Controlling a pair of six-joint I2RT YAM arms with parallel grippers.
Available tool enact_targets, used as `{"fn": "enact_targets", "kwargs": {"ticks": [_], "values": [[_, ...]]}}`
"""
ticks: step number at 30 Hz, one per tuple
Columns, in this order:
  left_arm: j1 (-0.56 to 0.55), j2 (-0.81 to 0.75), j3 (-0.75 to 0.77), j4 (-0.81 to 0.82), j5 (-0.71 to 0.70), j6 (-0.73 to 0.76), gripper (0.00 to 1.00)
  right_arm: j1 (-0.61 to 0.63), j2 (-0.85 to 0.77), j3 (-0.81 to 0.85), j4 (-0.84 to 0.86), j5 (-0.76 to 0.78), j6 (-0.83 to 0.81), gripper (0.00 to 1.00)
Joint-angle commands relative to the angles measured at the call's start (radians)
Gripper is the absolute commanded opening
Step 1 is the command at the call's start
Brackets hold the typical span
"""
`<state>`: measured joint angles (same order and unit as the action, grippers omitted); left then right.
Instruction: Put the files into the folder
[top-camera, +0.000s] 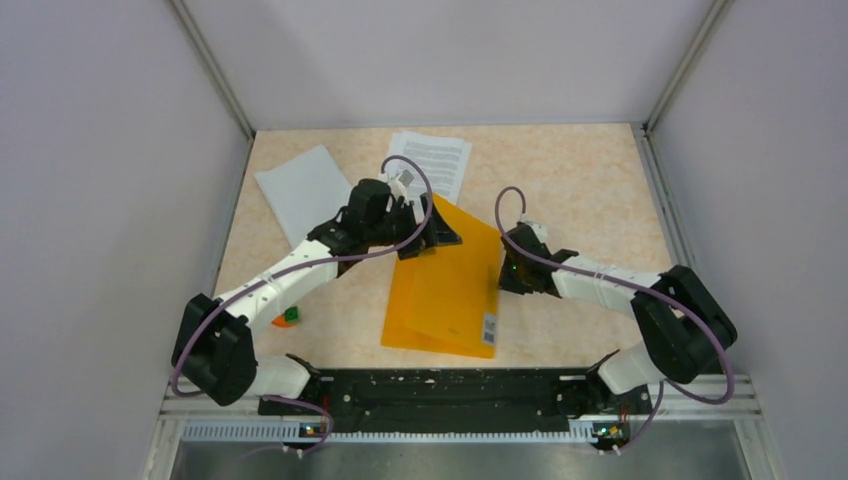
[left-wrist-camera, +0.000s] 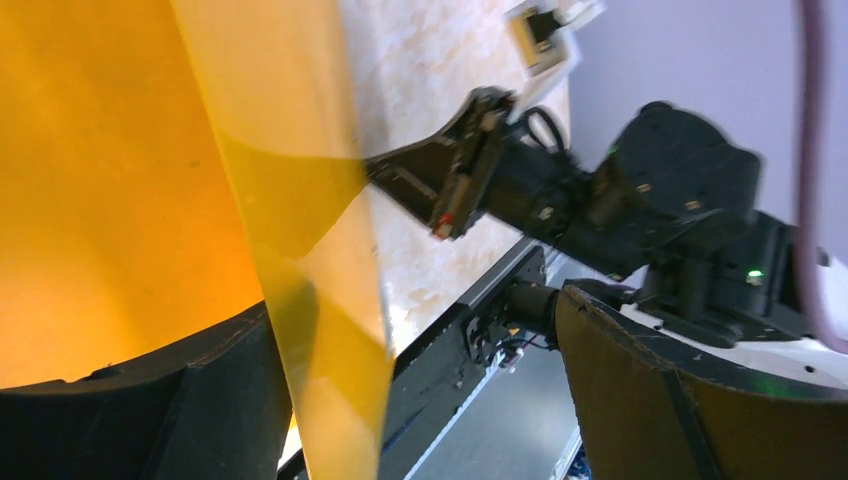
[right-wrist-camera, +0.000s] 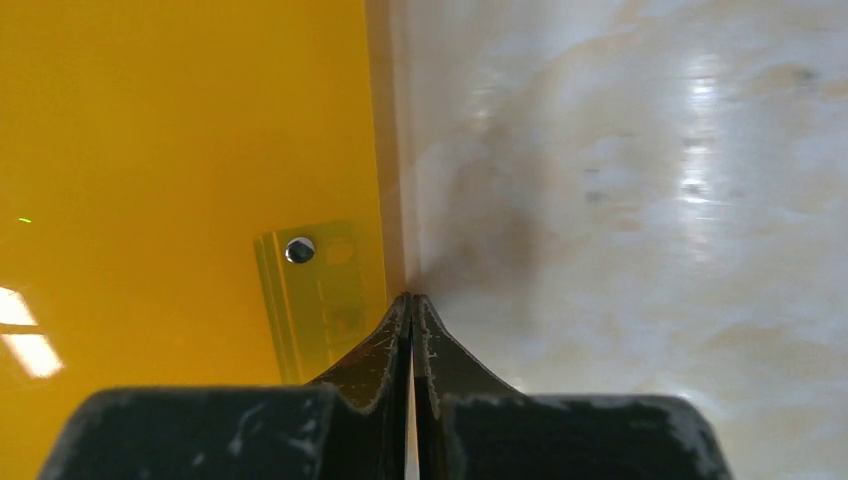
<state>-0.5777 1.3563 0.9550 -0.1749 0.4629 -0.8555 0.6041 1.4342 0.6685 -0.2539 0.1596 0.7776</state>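
Top view: the folder (top-camera: 445, 290) lies central on the tabletop (top-camera: 585, 190), the printed file (top-camera: 437, 162) just past its far corner, the blank file (top-camera: 303, 190) far-left. Left hand (top-camera: 432, 236) sits at its far corner, right hand (top-camera: 505, 268) at its right edge. Left wrist: we see 2 fingers (left-wrist-camera: 150, 410) spread wide, released, the raised cover (left-wrist-camera: 300, 250) (translucent orange) leaning against 1. Right wrist: right hand (right-wrist-camera: 411, 305) clenched, tips on the folder's edge; whether they pinch it we cannot tell.
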Motion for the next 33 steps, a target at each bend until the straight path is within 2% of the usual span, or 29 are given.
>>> {"fn": "enact_targets", "kwargs": {"ticks": [1, 6, 10, 14, 19, 25, 33], "values": [[-0.004, -0.024, 0.095, 0.021, 0.030, 0.014, 0.95, 0.060, 0.092, 0.050, 0.054, -0.176, 0.057, 0.00], [-0.021, -0.001, 0.169, 0.011, 0.031, 0.009, 0.98, 0.071, 0.144, 0.123, 0.079, -0.189, 0.048, 0.07], [-0.061, 0.020, 0.213, 0.000, -0.005, 0.001, 0.98, 0.036, 0.109, 0.140, 0.034, -0.175, 0.024, 0.14], [-0.106, 0.049, 0.238, -0.008, -0.061, -0.018, 0.98, -0.007, -0.028, 0.117, -0.045, -0.112, 0.001, 0.32], [-0.183, 0.087, 0.278, -0.043, -0.159, -0.045, 0.98, -0.028, -0.256, 0.141, -0.256, 0.038, -0.007, 0.51], [-0.301, 0.164, 0.344, -0.039, -0.210, -0.055, 0.98, -0.029, -0.540, 0.221, -0.454, 0.197, 0.014, 0.59], [-0.414, 0.308, 0.454, -0.089, -0.220, -0.010, 0.98, -0.029, -0.649, 0.363, -0.612, 0.276, -0.005, 0.67]]}}
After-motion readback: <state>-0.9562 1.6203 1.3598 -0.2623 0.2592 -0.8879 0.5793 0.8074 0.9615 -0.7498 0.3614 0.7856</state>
